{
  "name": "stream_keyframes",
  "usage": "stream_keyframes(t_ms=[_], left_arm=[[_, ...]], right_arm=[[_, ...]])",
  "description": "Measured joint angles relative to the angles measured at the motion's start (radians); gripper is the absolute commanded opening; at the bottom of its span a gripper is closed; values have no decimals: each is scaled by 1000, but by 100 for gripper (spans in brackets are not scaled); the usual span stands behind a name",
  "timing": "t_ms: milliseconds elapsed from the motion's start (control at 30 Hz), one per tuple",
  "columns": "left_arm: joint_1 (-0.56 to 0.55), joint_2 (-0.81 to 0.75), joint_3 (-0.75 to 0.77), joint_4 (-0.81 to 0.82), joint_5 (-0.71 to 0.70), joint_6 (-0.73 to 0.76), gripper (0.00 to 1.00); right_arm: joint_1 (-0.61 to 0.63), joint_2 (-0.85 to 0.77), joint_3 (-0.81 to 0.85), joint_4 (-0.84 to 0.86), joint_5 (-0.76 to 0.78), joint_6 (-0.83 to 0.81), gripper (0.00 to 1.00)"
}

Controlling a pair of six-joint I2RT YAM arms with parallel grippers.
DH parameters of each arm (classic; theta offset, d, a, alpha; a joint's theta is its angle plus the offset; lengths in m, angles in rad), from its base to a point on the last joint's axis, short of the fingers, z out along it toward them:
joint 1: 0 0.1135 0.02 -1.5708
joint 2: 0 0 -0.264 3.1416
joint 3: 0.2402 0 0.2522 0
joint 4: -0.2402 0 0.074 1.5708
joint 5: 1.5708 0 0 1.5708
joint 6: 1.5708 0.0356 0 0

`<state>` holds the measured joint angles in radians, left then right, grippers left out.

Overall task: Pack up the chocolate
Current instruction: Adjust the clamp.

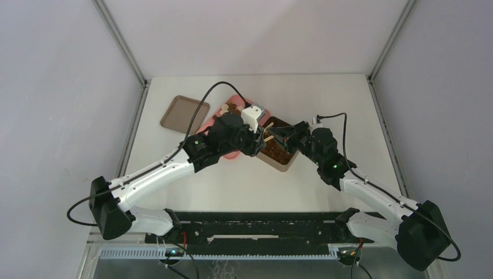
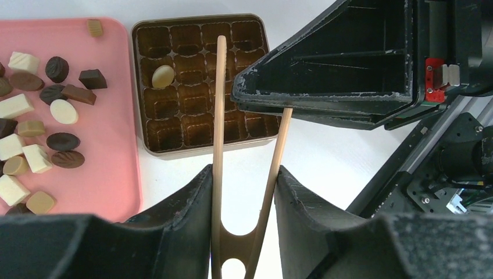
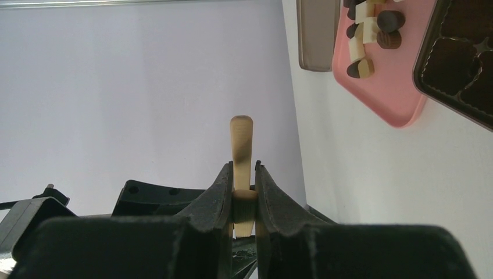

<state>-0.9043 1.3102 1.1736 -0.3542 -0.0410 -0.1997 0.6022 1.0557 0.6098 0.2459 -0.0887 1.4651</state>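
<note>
Most of the chocolate (image 2: 46,122) lies loose on the pink tray (image 2: 119,145). One cream oval piece (image 2: 163,76) sits in a cell of the tin (image 2: 203,151) just beside the tray. The left gripper (image 2: 244,174) presses both arms of the wooden tongs (image 2: 218,104) near their joined end. The right gripper (image 3: 243,170) is clamped narrowly on one tong arm over the tin.

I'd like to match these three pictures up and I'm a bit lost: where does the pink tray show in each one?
Top external: pink tray mid-table, mostly hidden under the left arm.
Left wrist: pink tray along the left side, chocolates on it.
Right wrist: pink tray at upper right, seen tilted.
Shared landmark: the square tin, right beside the tray in every view.
</note>
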Motion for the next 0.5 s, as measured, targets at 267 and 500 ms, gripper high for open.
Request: stream_keyframes(t_ms=[267,500], left_arm=[[11,-1,0,-40,-29,-3,39],[61,-1,1,-149,-50,-3,39]], right_arm=[[-17,-24,18,-85,-7,-99,45],[-112,-41,82,-219,-37,-312,62]])
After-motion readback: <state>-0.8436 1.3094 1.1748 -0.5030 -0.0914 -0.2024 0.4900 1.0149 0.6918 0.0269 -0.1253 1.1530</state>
